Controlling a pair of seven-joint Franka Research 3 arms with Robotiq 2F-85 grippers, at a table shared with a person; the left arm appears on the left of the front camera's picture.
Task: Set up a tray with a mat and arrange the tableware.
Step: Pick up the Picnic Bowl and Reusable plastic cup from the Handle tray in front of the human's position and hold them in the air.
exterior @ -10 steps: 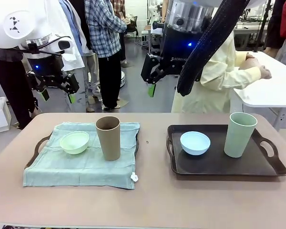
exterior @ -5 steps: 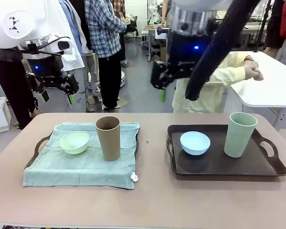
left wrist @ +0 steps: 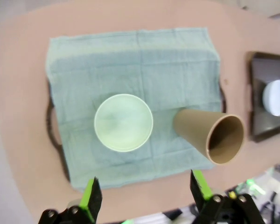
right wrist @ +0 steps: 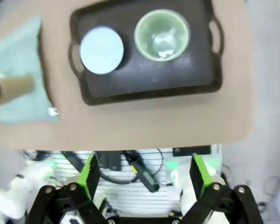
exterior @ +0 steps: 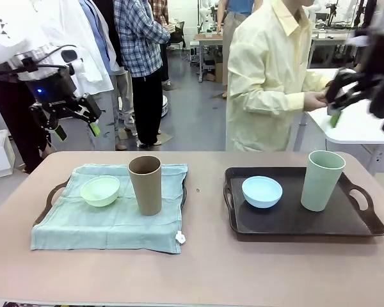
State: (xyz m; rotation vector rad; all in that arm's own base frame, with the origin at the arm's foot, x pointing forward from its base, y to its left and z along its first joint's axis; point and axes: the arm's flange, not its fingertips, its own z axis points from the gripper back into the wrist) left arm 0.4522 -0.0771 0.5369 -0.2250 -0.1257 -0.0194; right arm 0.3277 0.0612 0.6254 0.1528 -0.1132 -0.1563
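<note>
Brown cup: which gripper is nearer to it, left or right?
Left. The left gripper hangs up and to the left of the brown cup; the right gripper is high at the far right, past the dark tray.

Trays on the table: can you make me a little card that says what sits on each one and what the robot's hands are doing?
left tray: covered by a green mat
on the mat: mint green bowl, brown cup upright beside it
right tray: dark, no mat
on the right tray: light blue bowl, pale green cup upright
left gripper: open, holding nothing, up above the mat
right gripper: open, holding nothing, high above the table
</note>
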